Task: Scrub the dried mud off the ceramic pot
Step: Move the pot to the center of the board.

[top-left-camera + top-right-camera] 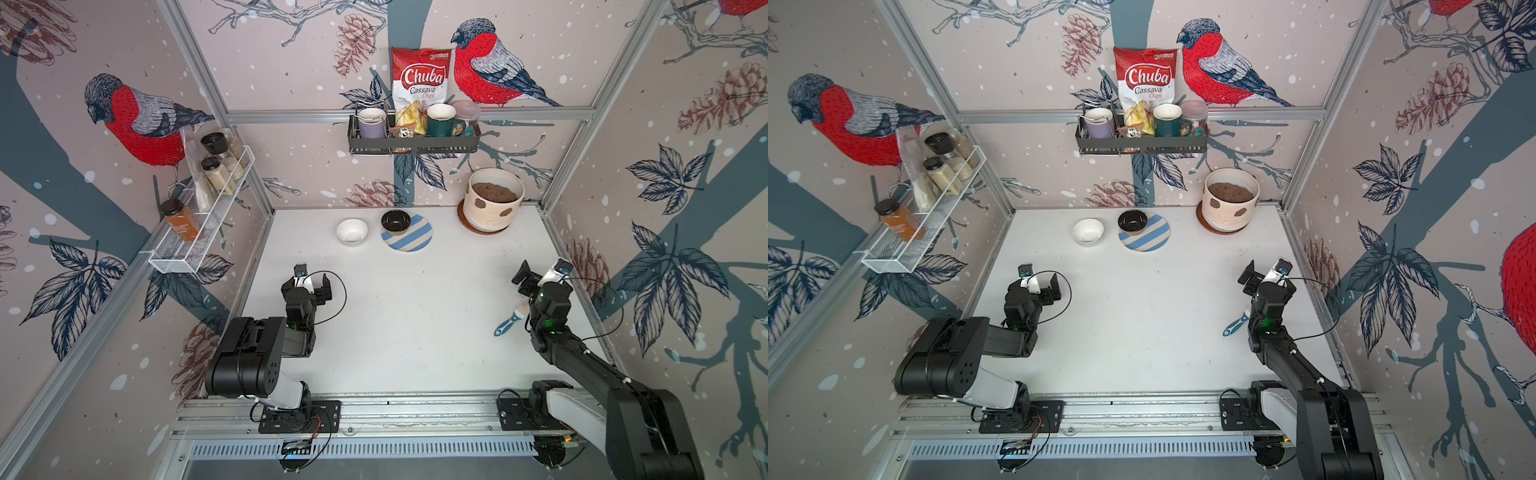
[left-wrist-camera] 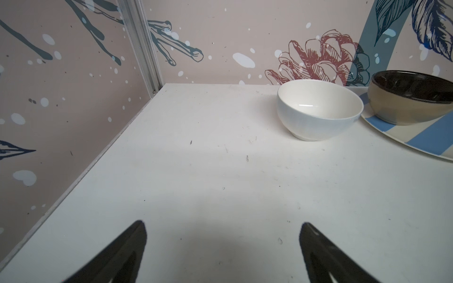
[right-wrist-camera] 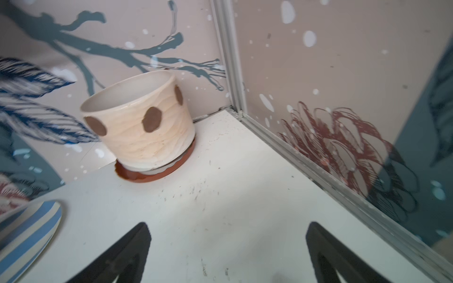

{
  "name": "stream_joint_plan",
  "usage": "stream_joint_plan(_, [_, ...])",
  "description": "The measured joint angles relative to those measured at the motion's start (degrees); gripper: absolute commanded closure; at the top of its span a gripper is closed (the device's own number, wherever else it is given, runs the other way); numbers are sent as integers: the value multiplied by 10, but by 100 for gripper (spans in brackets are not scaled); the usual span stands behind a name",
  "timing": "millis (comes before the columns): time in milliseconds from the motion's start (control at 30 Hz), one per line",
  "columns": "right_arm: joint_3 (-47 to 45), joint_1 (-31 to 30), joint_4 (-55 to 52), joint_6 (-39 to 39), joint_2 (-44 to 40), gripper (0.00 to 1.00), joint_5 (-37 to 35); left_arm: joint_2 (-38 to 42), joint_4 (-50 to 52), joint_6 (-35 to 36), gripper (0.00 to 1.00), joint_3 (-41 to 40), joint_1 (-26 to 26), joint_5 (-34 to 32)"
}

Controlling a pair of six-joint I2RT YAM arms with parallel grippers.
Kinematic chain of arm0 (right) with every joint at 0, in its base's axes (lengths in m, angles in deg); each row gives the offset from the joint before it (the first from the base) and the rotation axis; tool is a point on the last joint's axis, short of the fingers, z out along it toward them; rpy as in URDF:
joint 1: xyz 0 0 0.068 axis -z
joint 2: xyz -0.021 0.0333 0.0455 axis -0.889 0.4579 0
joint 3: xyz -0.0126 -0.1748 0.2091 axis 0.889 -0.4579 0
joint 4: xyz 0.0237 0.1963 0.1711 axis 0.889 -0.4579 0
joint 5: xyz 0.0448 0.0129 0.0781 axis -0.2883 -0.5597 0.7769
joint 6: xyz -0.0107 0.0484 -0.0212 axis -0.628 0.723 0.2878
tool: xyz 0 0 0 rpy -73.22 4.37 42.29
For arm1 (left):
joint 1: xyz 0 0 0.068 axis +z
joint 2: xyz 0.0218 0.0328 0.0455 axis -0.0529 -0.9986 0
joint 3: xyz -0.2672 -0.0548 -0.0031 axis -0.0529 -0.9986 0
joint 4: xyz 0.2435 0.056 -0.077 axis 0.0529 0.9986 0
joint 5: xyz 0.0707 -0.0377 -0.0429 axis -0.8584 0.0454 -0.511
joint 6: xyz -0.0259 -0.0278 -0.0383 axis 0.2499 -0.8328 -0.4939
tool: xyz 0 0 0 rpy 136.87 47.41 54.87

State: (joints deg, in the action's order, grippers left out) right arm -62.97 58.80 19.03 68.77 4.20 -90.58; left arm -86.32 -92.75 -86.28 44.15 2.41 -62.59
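Note:
The ceramic pot, cream with a brown saucer and brown filling, stands in the table's far right corner. Brown dried mud patches dot its side. In the right wrist view the pot shows three patches. My right gripper is open and empty, well in front of the pot. A blue-handled brush lies on the table beside the right arm. My left gripper hangs open and empty over the left side of the table.
A white bowl and a black bowl on a blue-striped plate sit at the back centre. A wire rack juts from the left wall. A shelf hangs on the back wall.

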Motion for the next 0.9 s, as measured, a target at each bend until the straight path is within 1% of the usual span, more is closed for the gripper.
stream_joint_plan(67, [33, 2, -91, 69, -20, 0, -61, 13, 0, 0, 3, -5, 0, 1])
stream_joint_plan(133, [56, 6, -166, 126, -26, 0, -103, 32, 7, 1, 3, -3, -1, 7])
stream_joint_plan(200, [69, 10, -216, 139, -23, 0, -109, 68, 38, 5, 3, 4, -9, 10])
stream_joint_plan(300, [106, 7, -291, 138, -16, 0, -101, 139, 122, 17, 3, 36, -35, 6])
stream_joint_plan(367, [136, 3, -339, 144, -19, 0, -103, 194, 199, 16, 3, 66, -55, 0])
stream_joint_plan(467, [191, 3, -426, 189, -33, 0, -110, 259, 313, -5, 3, 116, -75, -19])
stream_joint_plan(567, [239, 9, -493, 225, -55, 0, -77, 302, 413, -52, 3, 160, -77, -35])
stream_joint_plan(700, [244, 16, -569, 307, -103, 0, 0, 338, 537, -127, 3, 222, -78, -23])
stream_joint_plan(800, [247, 15, -601, 336, -100, 0, 63, 351, 605, -177, 3, 290, -78, 3])
stream_joint_plan(900, [256, 4, -633, 355, -88, 0, 93, 356, 675, -245, 3, 367, -77, 10])
